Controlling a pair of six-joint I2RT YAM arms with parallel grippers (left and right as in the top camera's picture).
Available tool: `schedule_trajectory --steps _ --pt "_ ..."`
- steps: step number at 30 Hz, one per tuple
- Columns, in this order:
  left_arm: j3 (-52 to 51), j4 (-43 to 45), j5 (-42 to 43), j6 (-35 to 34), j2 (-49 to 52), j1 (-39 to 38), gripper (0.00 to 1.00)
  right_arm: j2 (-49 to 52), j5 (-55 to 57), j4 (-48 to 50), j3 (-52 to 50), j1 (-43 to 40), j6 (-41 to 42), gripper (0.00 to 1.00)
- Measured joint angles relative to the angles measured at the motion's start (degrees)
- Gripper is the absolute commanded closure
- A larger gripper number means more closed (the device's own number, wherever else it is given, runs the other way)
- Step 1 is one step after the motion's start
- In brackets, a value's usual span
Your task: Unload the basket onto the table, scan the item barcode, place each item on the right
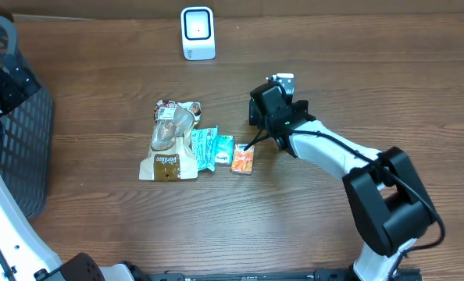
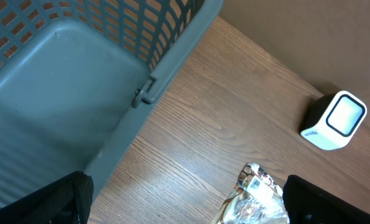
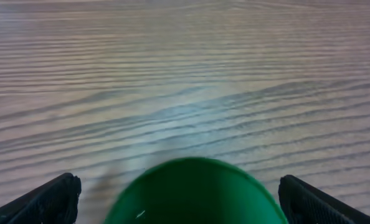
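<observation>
A green, round-topped item [image 3: 194, 193] fills the bottom of the right wrist view, between the fingers of my right gripper [image 3: 179, 202]. The jaws are open, with a gap on each side of the item. In the overhead view the right gripper [image 1: 265, 108] hangs over mid-table and hides the green item. The white scanner [image 1: 198, 33] stands at the table's far edge and also shows as the scanner [image 2: 334, 120] in the left wrist view. My left gripper [image 2: 185, 205] is open and empty beside the basket, above the wood. No barcode shows on the green item.
A grey mesh basket [image 1: 17, 117] stands at the left edge. A foil snack bag [image 1: 169, 140] with a barcode label [image 2: 255, 183], teal packets [image 1: 212, 148] and an orange packet [image 1: 243, 158] lie in a row left of the right gripper.
</observation>
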Motion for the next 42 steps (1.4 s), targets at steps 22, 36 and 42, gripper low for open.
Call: schedule_trajectory --steps 22,36,42 --pt "0.0 0.0 0.0 0.0 0.0 0.0 0.00 -6.4 -23.3 -16.9 7.8 -7.5 -30.4 0.00" --pt "0.0 0.0 0.0 0.0 0.0 0.0 0.00 -1.5 -24.5 -13.5 7.8 -7.4 -38.9 0.14" --pt "0.0 0.0 0.0 0.0 0.0 0.0 0.00 -0.7 -23.6 -13.7 7.8 -8.6 -37.5 0.24"
